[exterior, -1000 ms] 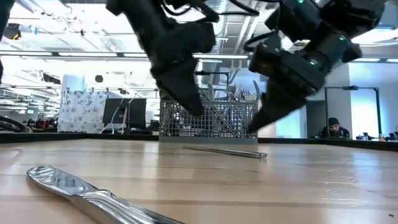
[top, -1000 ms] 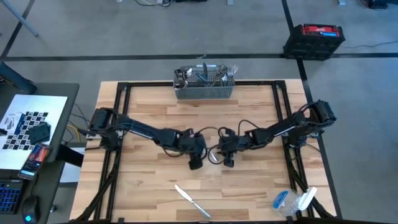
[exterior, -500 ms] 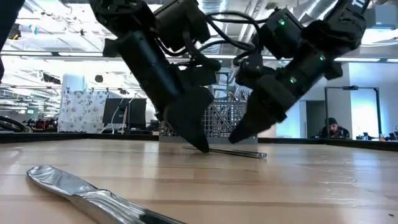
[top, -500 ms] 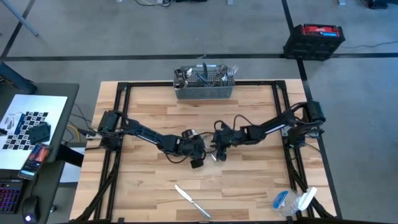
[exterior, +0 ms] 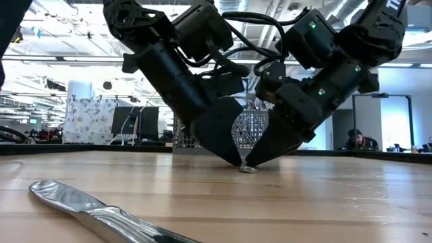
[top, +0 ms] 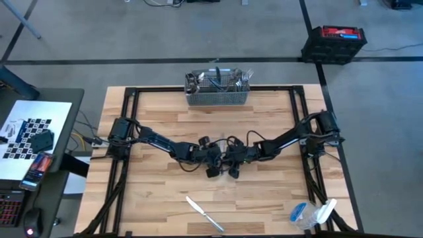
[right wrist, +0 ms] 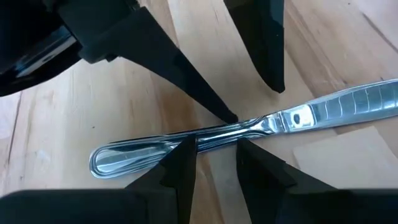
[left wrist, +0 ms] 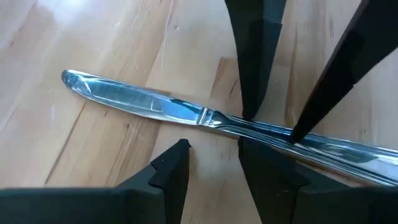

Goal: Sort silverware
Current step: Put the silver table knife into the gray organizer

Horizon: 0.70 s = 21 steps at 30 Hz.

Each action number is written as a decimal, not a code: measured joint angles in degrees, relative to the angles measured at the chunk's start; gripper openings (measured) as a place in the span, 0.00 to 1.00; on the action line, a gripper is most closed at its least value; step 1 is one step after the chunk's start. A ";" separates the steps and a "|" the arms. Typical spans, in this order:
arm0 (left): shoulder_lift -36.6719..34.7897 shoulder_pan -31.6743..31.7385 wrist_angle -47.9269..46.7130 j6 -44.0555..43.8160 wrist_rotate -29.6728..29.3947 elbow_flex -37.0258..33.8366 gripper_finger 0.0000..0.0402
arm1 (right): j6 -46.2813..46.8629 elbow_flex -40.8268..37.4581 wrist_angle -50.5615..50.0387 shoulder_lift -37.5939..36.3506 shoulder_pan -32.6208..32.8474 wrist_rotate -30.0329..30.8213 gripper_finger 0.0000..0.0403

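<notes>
A silver table knife [left wrist: 180, 111] lies flat on the wooden table at its middle, and shows end-on in the low view [exterior: 248, 169]. Both grippers are down at it, tip to tip. My left gripper [left wrist: 211, 144] is open with a narrow gap, at the knife's neck, where blade meets handle. My right gripper [right wrist: 216, 142] comes from the other side, also open with a narrow gap, beside the handle. In the high view the left gripper [top: 213, 170] and the right gripper [top: 232, 172] hide this knife. My left gripper touches the knife with one fingertip [left wrist: 244, 140], against the edge of the neck [left wrist: 227, 123]; the other fingertip stands clear on the wood. It slants down from the table's left. The knife lies flat on the table. My right gripper has both fingertips [left wrist: 250, 112] at the opposite edge of the handle [left wrist: 277, 132], just behind the neck. The fingers stand in a row along the knife, not across it, slanting down from the table's right. Nothing is pinched.
A second knife [top: 205, 213] lies near the table's near edge, close to the low camera [exterior: 94, 209]. The grey wire-mesh basket [top: 217, 98] with several pieces of silverware stands at the far edge. A clear plastic item [top: 307, 215] sits at the near right corner.
Both grippers have come down onto the table and moved toward each other. The middle knife has turned about on the table: in the low view it lay broadside and now shows end-on.
</notes>
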 joint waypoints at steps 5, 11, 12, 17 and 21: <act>-3.91 0.41 -3.99 1.53 1.28 -0.31 0.34 | 0.00 -0.13 -2.27 -6.24 -0.58 -1.30 0.25; -8.81 2.51 -8.94 4.15 0.68 -0.15 0.34 | -1.94 -0.12 -10.99 -13.48 -4.49 -0.62 0.25; -8.69 3.05 -9.73 5.39 0.56 -0.15 0.34 | -3.03 -0.07 -11.60 -14.07 -5.42 -0.64 0.25; -6.92 6.85 -8.73 8.82 4.12 -0.48 0.34 | -5.83 -0.06 -12.41 -12.22 -10.69 -0.43 0.25; -5.36 9.18 -4.57 9.38 7.49 -1.51 0.34 | -6.03 -0.12 -11.89 -8.01 -13.06 -1.61 0.25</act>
